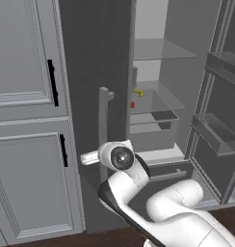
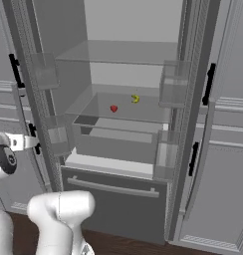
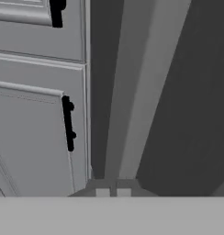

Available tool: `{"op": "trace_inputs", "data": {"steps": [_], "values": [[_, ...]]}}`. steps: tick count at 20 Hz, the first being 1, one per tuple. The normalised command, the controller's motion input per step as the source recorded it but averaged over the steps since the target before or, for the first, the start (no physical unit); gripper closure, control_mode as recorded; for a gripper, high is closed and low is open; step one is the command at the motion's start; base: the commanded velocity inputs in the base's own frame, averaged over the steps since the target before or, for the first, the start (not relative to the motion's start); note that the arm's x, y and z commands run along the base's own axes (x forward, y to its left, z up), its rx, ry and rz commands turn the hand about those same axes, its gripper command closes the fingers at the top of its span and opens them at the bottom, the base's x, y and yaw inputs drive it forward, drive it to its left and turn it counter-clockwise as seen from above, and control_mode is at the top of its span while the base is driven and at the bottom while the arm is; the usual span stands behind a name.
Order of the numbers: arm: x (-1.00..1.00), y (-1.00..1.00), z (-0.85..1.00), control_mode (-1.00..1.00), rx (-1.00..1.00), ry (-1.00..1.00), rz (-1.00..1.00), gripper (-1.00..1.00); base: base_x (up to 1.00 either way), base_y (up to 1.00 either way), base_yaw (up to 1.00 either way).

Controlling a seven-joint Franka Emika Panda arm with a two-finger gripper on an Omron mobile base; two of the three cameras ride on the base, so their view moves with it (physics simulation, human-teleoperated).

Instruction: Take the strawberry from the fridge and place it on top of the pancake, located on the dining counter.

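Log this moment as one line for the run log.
stage: fridge doors open | strawberry on shelf, untouched | hand shut, by left door handle

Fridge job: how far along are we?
Done: both doors of the tall dark grey fridge stand open. In hand: the gripper sits shut at the left door's long grey bar handle, nothing carried. Left: the tiny red strawberry sits on the middle shelf beside a small yellow curved item; grasping it and carrying it to the pancake all remain.
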Motion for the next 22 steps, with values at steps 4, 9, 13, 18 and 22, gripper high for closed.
{"op": "trace_inputs", "data": {"steps": [4, 9, 13, 18, 22], "values": [[-0.75, 1.00, 0.05, -1.00, 0.01, 0.00, 0.03, 1.00, 0.00, 0.00, 0.00], [-0.81, 0.36, 0.73, -1.00, 0.06, -0.15, 0.04, 1.00, 0.00, 0.00, 0.00], [-0.44, -0.94, 1.00, -1.00, 0.18, -0.16, 0.01, 1.00, 0.00, 0.00, 0.00], [-0.13, -1.00, 0.87, -1.00, 0.43, -0.01, 0.07, 1.00, 0.00, 0.00, 0.00], [0.00, -1.00, 0.64, -1.00, 0.48, 0.00, 0.17, 1.00, 0.00, 0.00, 0.00]]}}
